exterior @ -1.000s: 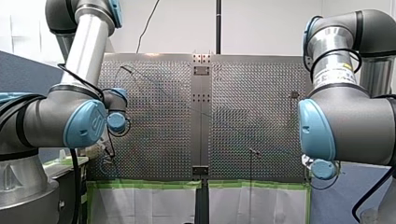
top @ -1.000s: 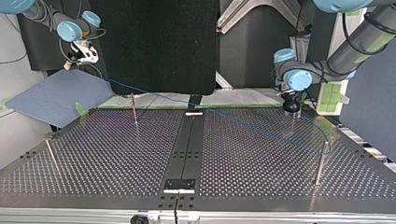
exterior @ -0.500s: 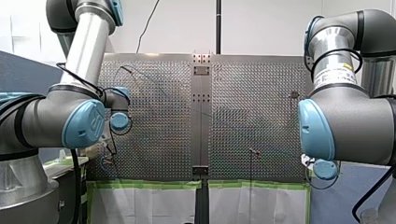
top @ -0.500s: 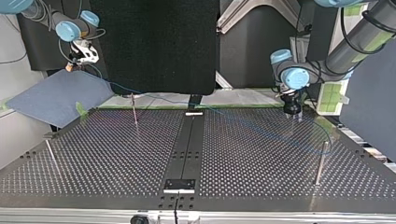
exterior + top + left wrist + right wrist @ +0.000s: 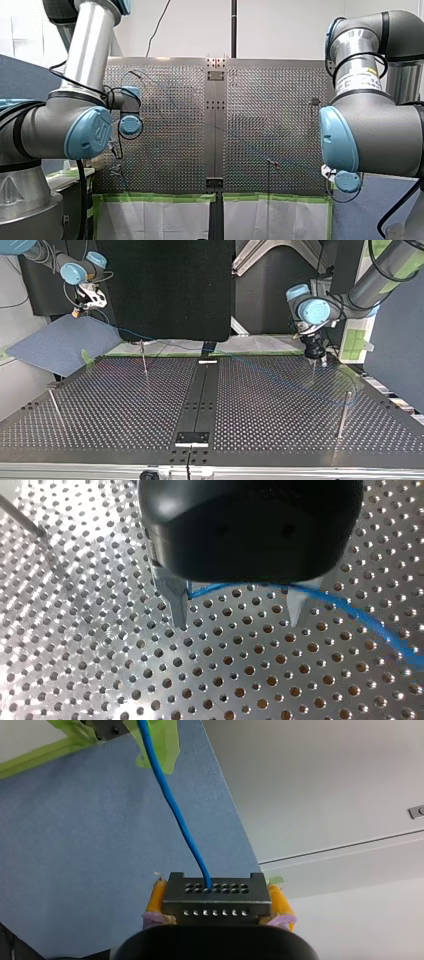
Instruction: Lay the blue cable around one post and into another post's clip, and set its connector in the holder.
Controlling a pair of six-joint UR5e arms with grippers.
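Metal fingers (image 5: 177, 602) of my left gripper (image 5: 237, 622) stand wide apart, their tips just above the perforated table (image 5: 250, 685). The blue cable (image 5: 367, 621) runs crosswise between them near their roots and goes on past one finger down toward the plate; neither finger presses it. A thin post (image 5: 22, 515) leans in off to one side, well clear of the gripper.

Yellow pads (image 5: 158, 895) of my right gripper (image 5: 218, 901) are clamped on the two ends of the black connector (image 5: 215, 892). The cable leaves its upper row of holes and rises ahead of the gripper, over a blue panel (image 5: 75, 845) and toward strips of green tape (image 5: 161, 747).

In the top view my right gripper (image 5: 87, 297) hangs high at the left, off the table and above the blue panel. From there the cable (image 5: 125, 332) slopes down and passes close by the top of the post (image 5: 144, 360) near the table's far edge. It then crosses the black middle strip (image 5: 200, 390) and runs over the plate toward the view's right. My left gripper (image 5: 315, 351) hovers low there, over the far right corner. The cable bends near the post (image 5: 343, 412) at the right; I cannot tell whether it touches that one. A third post (image 5: 54, 405) stands at the left edge, well apart from the cable.
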